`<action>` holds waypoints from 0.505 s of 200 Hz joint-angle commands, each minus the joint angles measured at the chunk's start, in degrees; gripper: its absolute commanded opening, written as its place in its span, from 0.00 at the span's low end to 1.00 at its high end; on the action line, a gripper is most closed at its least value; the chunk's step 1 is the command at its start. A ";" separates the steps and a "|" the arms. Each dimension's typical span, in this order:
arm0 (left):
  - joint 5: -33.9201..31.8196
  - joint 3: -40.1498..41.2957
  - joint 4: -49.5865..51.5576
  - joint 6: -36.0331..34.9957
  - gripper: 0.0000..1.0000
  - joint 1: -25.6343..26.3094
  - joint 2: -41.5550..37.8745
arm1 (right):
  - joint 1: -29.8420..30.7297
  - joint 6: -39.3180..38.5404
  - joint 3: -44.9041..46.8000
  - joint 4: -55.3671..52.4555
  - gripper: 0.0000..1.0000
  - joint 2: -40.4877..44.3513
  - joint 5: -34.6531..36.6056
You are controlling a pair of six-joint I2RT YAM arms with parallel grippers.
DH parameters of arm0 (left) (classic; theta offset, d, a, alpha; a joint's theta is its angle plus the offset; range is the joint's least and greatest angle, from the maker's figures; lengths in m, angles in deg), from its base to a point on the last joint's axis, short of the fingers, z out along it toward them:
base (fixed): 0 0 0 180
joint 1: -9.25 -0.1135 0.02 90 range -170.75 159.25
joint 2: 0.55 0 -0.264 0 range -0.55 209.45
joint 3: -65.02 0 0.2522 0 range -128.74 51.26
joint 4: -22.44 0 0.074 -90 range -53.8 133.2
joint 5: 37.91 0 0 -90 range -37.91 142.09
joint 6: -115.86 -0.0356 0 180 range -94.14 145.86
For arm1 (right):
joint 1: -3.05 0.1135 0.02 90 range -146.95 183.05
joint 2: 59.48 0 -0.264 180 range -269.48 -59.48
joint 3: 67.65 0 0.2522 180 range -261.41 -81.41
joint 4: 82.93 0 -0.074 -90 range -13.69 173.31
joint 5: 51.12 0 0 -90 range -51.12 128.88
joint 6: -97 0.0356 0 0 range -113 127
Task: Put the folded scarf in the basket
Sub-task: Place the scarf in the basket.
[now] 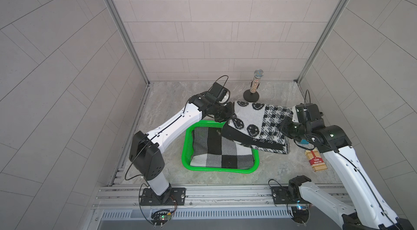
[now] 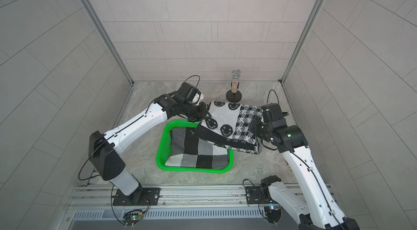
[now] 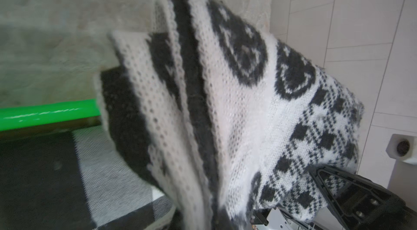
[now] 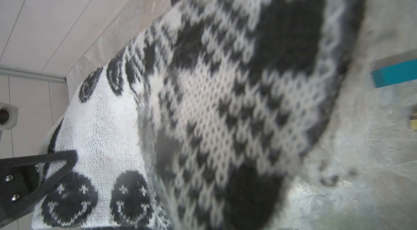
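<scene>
1. The left gripper (image 1: 229, 113) is clenching the folded scarf (image 1: 255, 122) at its left edge, and the right gripper (image 1: 284, 126) is clenching its right end.
2. The scarf is overhanging the basket (image 1: 185, 150) at its far right corner, mostly outside it.
3. A checked cloth (image 1: 216, 150) is already lying inside the basket. Judged remaining: shifting the scarf over, lowering it, releasing it.

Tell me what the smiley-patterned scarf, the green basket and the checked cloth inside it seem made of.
Scarf: soft knitted yarn, likely wool or acrylic; open stitches and fuzz show. Basket: glossy moulded plastic; its rim shines. Checked cloth: finer woven fabric, matte; fibre unclear.
</scene>
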 commanded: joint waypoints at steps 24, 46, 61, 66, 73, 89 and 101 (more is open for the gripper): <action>-1.60 15.02 -3.91 1.28 0.00 -6.29 -15.18 | 13.39 3.92 0.64 7.34 0.00 -4.15 -0.07; -1.33 20.43 -1.03 0.16 0.00 -10.87 -21.10 | 17.93 5.31 1.45 9.89 0.00 -6.48 0.47; -0.65 23.51 0.70 -0.75 0.00 -14.14 -24.52 | 19.89 6.33 2.71 12.04 0.00 -7.58 0.12; -0.16 24.50 0.96 -0.92 0.00 -15.22 -25.41 | 20.42 6.64 3.18 12.74 0.00 -7.92 0.05; 0.21 25.59 1.39 -1.30 0.00 -16.30 -26.41 | 21.23 6.95 3.73 13.48 0.00 -8.42 -0.11; -0.18 27.37 2.46 -2.45 0.00 -18.07 -27.58 | 22.37 7.49 5.41 15.57 0.00 -9.52 -0.92; -0.34 28.69 2.75 -2.99 0.00 -18.97 -27.92 | 22.94 7.42 6.61 16.85 0.00 -10.43 -1.35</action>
